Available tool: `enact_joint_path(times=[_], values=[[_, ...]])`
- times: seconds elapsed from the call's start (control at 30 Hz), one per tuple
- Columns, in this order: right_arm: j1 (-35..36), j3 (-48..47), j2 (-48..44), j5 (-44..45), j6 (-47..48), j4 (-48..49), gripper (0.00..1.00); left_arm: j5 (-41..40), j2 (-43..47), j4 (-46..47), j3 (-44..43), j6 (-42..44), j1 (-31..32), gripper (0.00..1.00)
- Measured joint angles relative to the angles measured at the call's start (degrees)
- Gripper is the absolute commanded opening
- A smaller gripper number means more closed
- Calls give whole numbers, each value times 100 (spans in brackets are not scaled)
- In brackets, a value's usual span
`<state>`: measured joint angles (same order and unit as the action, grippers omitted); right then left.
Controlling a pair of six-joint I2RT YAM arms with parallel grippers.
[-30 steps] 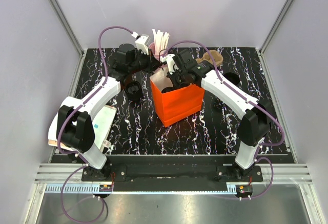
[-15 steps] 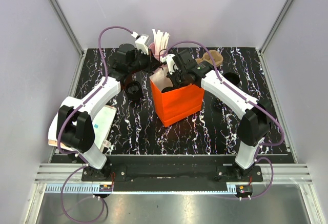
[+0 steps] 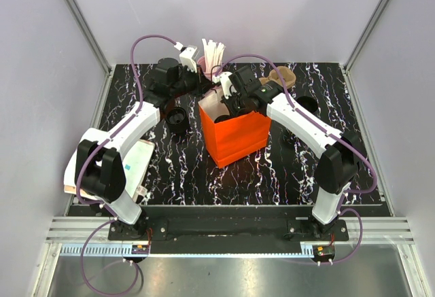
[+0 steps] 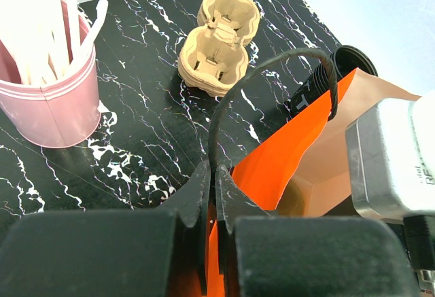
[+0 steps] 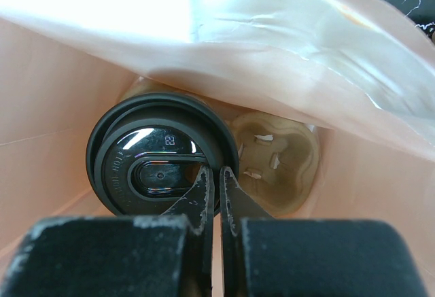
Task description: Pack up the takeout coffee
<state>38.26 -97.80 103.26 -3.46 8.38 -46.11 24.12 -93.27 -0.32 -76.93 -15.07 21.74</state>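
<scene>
Left hand (image 4: 212,175) is pressed shut on the far left rim of the orange paper bag (image 4: 285,161), right where one end of the black loop handle (image 4: 272,73) meets the paper. The bag stands upright in the middle of the black marbled worktop (image 3: 170,168) with its mouth open.

Right hand (image 5: 217,173) reaches down into that mouth from the right. Its fingers are closed together with only a sliver between them. Their tips hang over the right edge of the lid of the takeout coffee (image 5: 156,154); whether they touch the lid cannot be told.

The takeout coffee sits upright at the bottom of the bag, in the left pocket of a pulp cup carrier (image 5: 275,158). The pocket beside it, on the right, holds nothing.

On the worktop beyond the bag, a pink cup (image 4: 51,100) of white sticks stands at the far edge. A second pulp tray (image 4: 217,49) lies to the right of it. A black cup stack (image 4: 346,62) shows to the right of the bag, beyond the right arm, and a squat black ringed piece (image 3: 178,117) sits just left of the bag.
</scene>
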Motion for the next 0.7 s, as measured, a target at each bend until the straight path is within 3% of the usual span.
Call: enact_joint_path(times=[0.37, 0.7], values=[[0, 0, 0, 0, 7, 0, 1, -7, 0, 0, 0, -2, 0, 0], [0, 0, 0, -4, 37, 2, 15, -7, 0, 0, 0, -4, 0, 0]])
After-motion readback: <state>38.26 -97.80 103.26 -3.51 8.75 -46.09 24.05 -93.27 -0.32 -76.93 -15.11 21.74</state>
